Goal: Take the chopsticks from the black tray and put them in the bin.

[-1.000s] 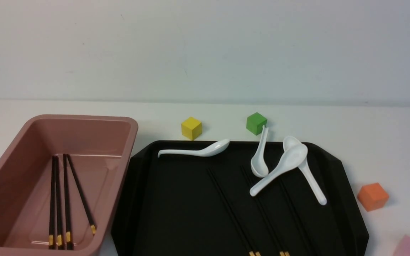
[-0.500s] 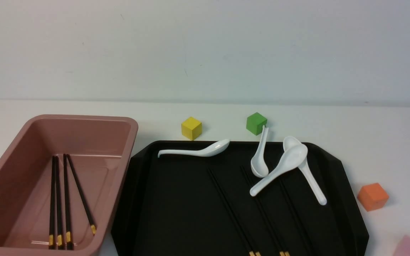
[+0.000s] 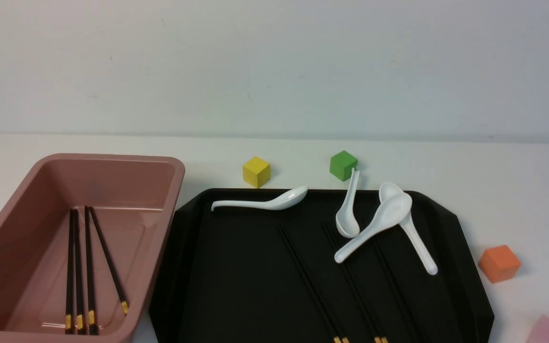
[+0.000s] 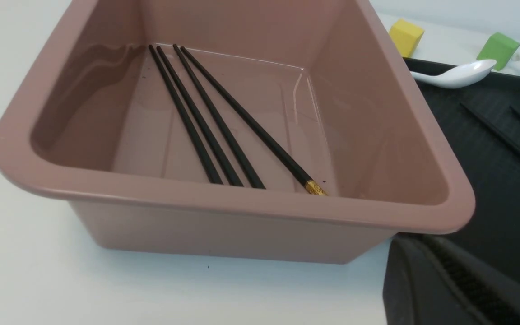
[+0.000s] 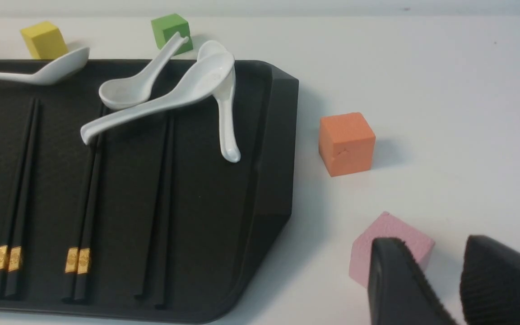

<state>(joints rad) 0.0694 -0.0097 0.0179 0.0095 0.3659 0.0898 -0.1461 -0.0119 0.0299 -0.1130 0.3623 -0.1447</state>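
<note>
The pink bin [image 3: 112, 158] stands at the left and holds several black chopsticks [image 3: 88, 267] with gold bands; they also show in the left wrist view [image 4: 215, 122]. The black tray [image 3: 236, 267] lies to its right. Three pairs of chopsticks [image 3: 312, 286] lie lengthwise on the tray, and the right wrist view [image 5: 90, 189] shows them too. Neither gripper shows in the front view. Of my left gripper both black fingers show, almost shut, beside the bin's near corner, with nothing between them. My right gripper [image 5: 440, 253] is open and empty over the table, right of the tray.
Several white spoons [image 3: 374, 226] lie at the tray's far end, some across chopstick tips. A yellow cube [image 3: 256, 171] and a green cube [image 3: 343, 165] stand behind the tray. An orange cube [image 3: 498, 263] stands to its right, and a pink cube [image 5: 395, 234] sits at my right gripper's fingertips.
</note>
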